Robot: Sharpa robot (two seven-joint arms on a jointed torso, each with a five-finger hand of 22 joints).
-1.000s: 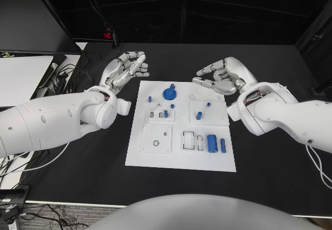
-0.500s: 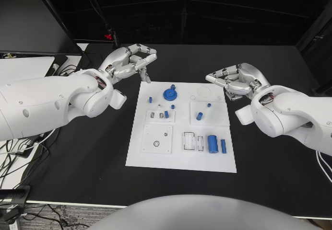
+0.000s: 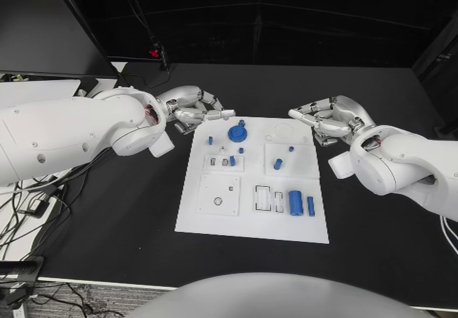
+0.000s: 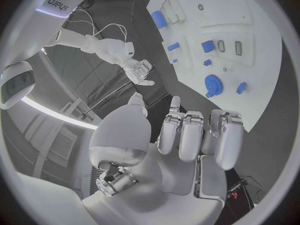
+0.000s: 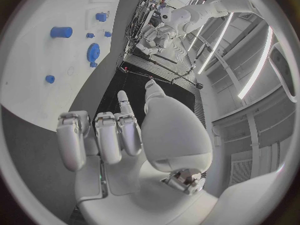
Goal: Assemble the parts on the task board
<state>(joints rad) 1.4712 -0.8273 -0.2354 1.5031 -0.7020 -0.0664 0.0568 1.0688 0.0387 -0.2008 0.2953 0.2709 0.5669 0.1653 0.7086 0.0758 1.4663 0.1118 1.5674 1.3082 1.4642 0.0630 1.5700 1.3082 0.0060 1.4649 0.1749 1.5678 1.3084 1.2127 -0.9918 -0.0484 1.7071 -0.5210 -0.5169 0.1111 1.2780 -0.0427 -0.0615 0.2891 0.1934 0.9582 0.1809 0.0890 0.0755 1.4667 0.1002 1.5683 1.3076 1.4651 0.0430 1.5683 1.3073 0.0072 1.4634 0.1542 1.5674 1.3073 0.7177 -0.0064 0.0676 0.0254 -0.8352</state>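
Observation:
The white task board (image 3: 253,222) lies in the middle of the black table. On it are a blue gear (image 3: 235,134), a thick blue cylinder (image 3: 295,201), a slim blue pin (image 3: 310,205) and several small blue pegs, one of them at mid-board (image 3: 278,163). My left hand (image 3: 198,110) hovers just off the board's far left corner, fingers curled in, holding nothing. My right hand (image 3: 324,117) hangs off the far right corner, also curled and empty. The left wrist view looks past my left hand (image 4: 181,140) to the board (image 4: 250,65) and gear (image 4: 213,83). The right wrist view shows the curled right hand (image 5: 119,140) and the gear (image 5: 93,52).
A white surface (image 3: 28,89) and loose cables (image 3: 38,199) lie at the table's left edge. Black table top (image 3: 382,232) stretches around the board on all sides.
Both hands have curled their fingers in. The left hand has dropped nearer to the board's far left corner. The right hand has drawn back off the board toward the right.

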